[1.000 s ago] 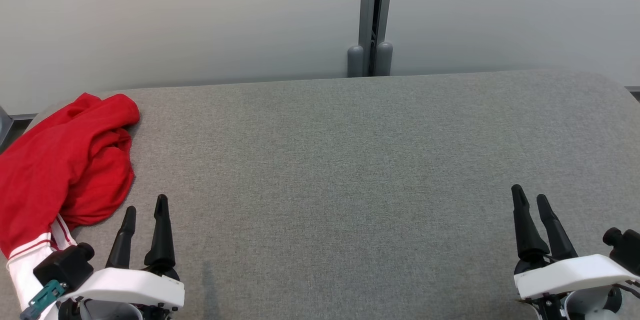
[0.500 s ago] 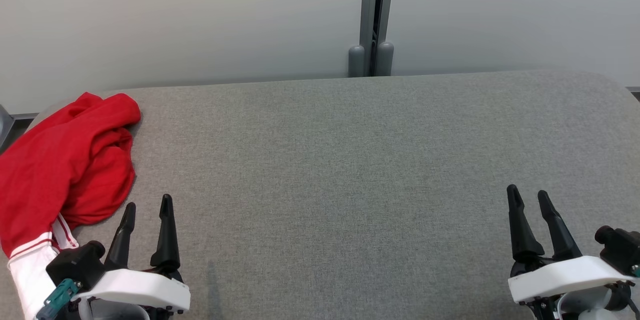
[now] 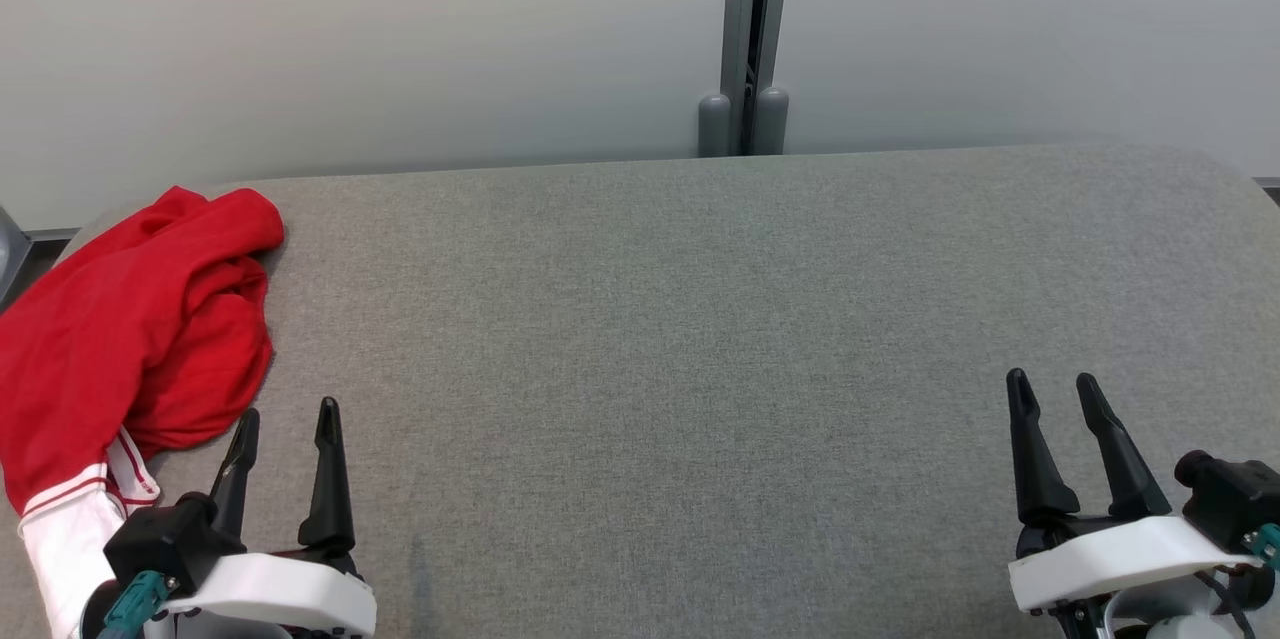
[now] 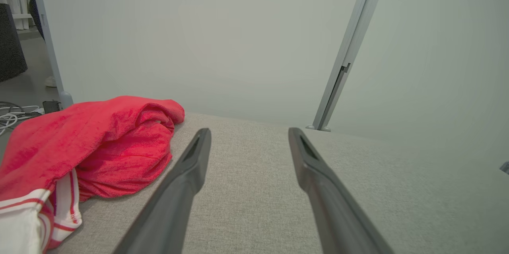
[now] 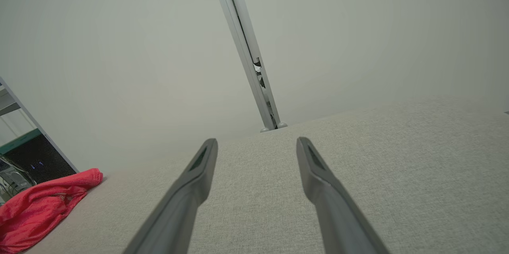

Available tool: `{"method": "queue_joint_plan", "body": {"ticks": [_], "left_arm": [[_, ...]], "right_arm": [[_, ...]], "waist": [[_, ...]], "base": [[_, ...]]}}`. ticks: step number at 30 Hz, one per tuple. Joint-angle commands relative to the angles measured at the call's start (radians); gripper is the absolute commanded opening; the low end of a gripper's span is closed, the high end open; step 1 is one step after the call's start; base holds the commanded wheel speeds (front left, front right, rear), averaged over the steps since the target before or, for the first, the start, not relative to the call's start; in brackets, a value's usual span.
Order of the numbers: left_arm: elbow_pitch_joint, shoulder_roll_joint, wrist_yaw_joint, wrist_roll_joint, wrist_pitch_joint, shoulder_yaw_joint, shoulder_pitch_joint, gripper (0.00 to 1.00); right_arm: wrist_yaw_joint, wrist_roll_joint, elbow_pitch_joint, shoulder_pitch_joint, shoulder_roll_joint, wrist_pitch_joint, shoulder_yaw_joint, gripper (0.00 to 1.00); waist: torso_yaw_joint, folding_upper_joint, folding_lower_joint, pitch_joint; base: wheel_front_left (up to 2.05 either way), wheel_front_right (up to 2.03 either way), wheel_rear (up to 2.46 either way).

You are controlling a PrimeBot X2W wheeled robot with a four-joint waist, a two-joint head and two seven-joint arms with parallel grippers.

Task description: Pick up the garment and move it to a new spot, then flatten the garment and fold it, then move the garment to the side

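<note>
Grey woven fabric covers the desk (image 3: 640, 319), which spans the head view from left to right. On its far side stands a pale partition wall (image 3: 400, 19), joined at the middle by a grey metal post (image 3: 746, 19).

Garment (image 3: 130, 339): red, crumpled in a loose heap at the left end of the desk, toward the far corner. A white section with thin red stripes (image 3: 70, 509) lies at its near end. In my left wrist view the garment (image 4: 99, 142) rises in soft folds left of my fingers. In my right wrist view it (image 5: 39, 206) sits low at the far left.

Left jaws: set wide, holding nothing, at the near left of the desk. The fingers (image 3: 325, 479) point toward the far side. The outer finger stands just beside the garment's near right edge, with a narrow strip of desk between them.

Right jaws: set wide, holding nothing, at the near right. The fingers (image 3: 1030, 459) point toward the far side over bare fabric, well apart from the garment.
</note>
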Motion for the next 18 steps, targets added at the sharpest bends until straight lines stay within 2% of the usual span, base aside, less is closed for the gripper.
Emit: {"method": "queue_joint_plan", "body": {"ticks": [1, 18], "left_arm": [[-0.004, 0.007, 0.009, 0.025, -0.01, 0.003, 0.002, 1.0], [-0.002, 0.016, 0.004, 0.125, -0.047, 0.009, 0.035, 1.0]], "right_arm": [[0.002, -0.028, -0.007, 0.0, -0.009, -0.012, 0.002, 1.0], [0.002, -0.154, 0.001, 0.016, -0.01, -0.048, 0.002, 1.0]], "waist": [[0.0, 0.0, 0.0001, -0.001], [0.0, 0.0, 0.0001, -0.017]], "base": [[0.0, 0.0, 0.0], [0.0, 0.0, 0.0]]}}
